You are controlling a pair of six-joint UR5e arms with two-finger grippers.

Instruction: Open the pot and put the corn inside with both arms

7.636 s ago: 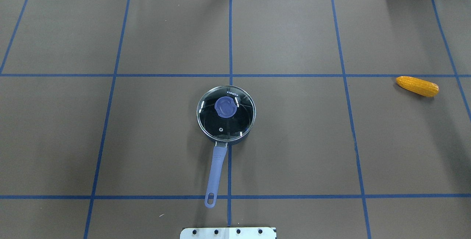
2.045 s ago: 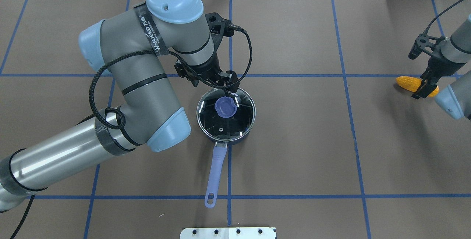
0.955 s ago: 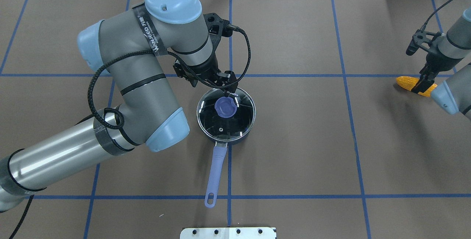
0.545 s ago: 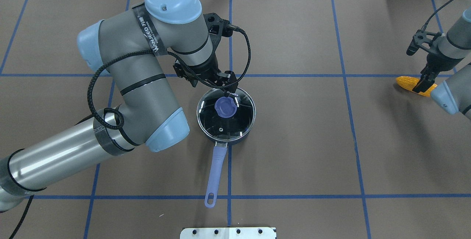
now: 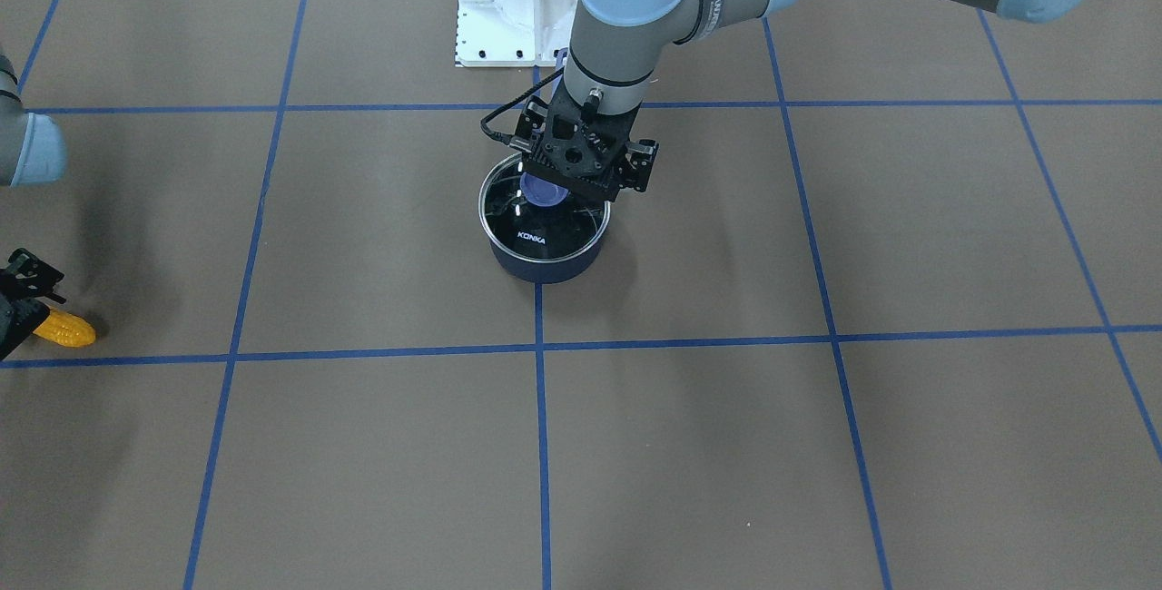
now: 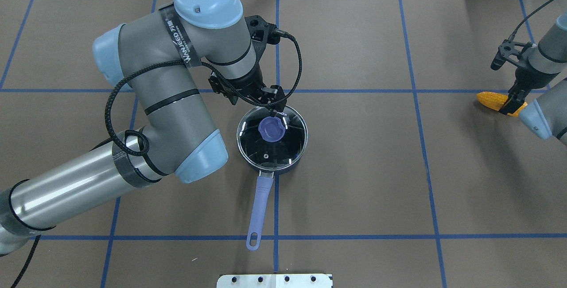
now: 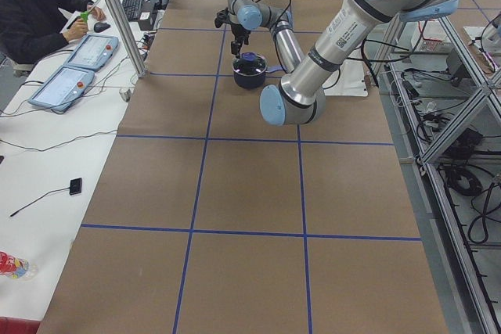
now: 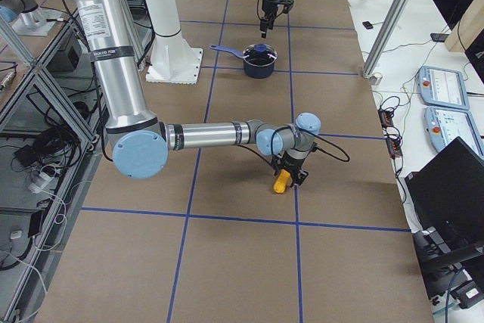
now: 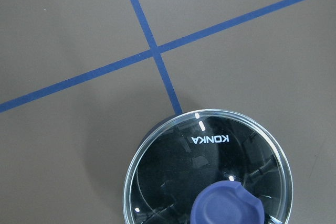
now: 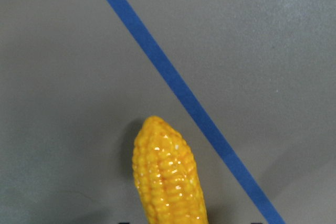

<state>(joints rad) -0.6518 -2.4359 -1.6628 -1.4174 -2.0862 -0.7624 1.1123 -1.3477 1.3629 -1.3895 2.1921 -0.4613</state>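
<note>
Brown paper all over the table [image 6: 354, 168] and two jobs on the go at once, so here's a quick status.

The pot [image 5: 542, 265] sits mid-table with its handle pointing back at my base. The glass lid [image 6: 285, 148] is on it, so the opening step isn't done. My left gripper [image 6: 273, 107] hangs over the far side of the lid, a bit off from the blue knob [image 6: 271, 129]. Going by the side views it's above the knob, not touching. Its fingers are set wide open. The left wrist camera shows mostly taped table, with lid and knob at the bottom, no fingertips. It holds nothing.

The corn [image 6: 489, 99] lies flat way out on my right, well apart from the pot and just beside a blue tape line [image 10: 173, 77]. My right gripper [image 6: 509, 104] is down at it, spread with a finger either side of the cob. I reckon it isn't clamped yet, and the cob looks to be resting on the paper.

So I'd call this the reach stage for both arms. Next up, left needs to centre on the knob, drop, pinch and lift the lid clear. Right needs to close on the cob and get a firm hold before carrying it across. That knob looks small and smooth, so lining up matters.
</note>
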